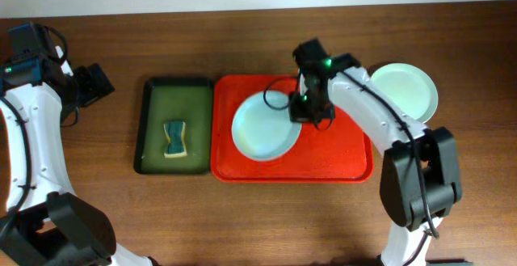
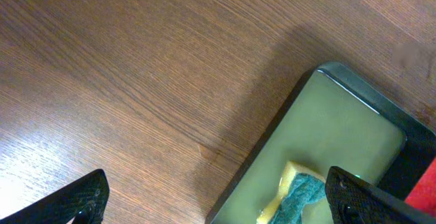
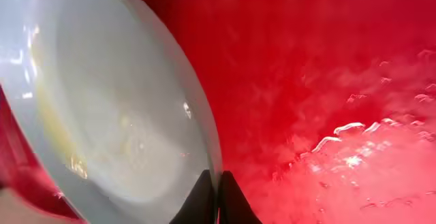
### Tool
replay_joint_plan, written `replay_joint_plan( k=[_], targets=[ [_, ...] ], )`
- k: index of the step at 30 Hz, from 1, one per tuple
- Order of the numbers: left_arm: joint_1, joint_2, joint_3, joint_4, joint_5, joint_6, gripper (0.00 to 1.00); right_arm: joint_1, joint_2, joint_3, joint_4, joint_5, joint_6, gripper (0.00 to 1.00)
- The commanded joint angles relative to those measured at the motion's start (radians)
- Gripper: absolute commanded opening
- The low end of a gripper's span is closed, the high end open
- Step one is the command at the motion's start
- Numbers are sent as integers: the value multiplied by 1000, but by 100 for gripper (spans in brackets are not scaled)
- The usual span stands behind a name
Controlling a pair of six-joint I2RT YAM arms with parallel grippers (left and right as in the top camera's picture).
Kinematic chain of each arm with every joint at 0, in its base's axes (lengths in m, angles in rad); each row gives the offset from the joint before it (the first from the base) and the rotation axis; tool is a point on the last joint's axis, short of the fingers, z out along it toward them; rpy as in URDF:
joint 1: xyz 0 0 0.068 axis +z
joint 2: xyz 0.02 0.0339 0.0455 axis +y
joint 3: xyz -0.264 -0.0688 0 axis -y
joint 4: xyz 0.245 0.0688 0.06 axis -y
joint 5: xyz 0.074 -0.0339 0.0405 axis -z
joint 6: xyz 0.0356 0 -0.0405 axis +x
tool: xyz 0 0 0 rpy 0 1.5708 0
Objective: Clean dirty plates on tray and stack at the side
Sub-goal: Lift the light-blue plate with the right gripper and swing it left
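A pale blue-green plate lies on the left half of the red tray. My right gripper is shut on that plate's right rim. In the right wrist view the rim runs between the two black fingertips, with a faint yellow smear inside the plate and wet red tray beside it. A white plate lies on the table right of the tray. My left gripper is open and empty, over the bare table just left of the green tray.
A dark green tray stands left of the red tray and holds a yellow and teal sponge, which also shows in the left wrist view. Bare wooden table lies all round.
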Motion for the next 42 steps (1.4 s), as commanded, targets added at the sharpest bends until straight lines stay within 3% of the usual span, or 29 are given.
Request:
replay_joint_plan(
  k=[1, 6, 11, 21, 29, 32, 35, 42],
  targets=[
    [6, 2, 0, -1, 1, -14, 99, -2, -41, 173, -54, -16, -5, 4],
    [6, 2, 0, -1, 1, -14, 100, 32, -35, 228, 43, -30, 86, 4],
    [6, 2, 0, -1, 1, -14, 99, 146, 8, 228, 244, 23, 137, 4],
    [8, 2, 0, -1, 1, -14, 99, 427, 87, 228, 449, 645, 117, 4],
    [7, 2, 0, -1, 1, -14, 99, 566, 81, 229, 773, 1088, -435, 4],
    [8, 2, 0, -1, 1, -14, 99, 602, 81, 229, 888, 1205, -567, 4],
    [8, 2, 0, -1, 1, -14, 99, 622, 81, 229, 1005, 1249, -724, 4],
    [8, 2, 0, 0, 1, -14, 99, 623, 81, 229, 1142, 1248, -901, 4]
  ],
)
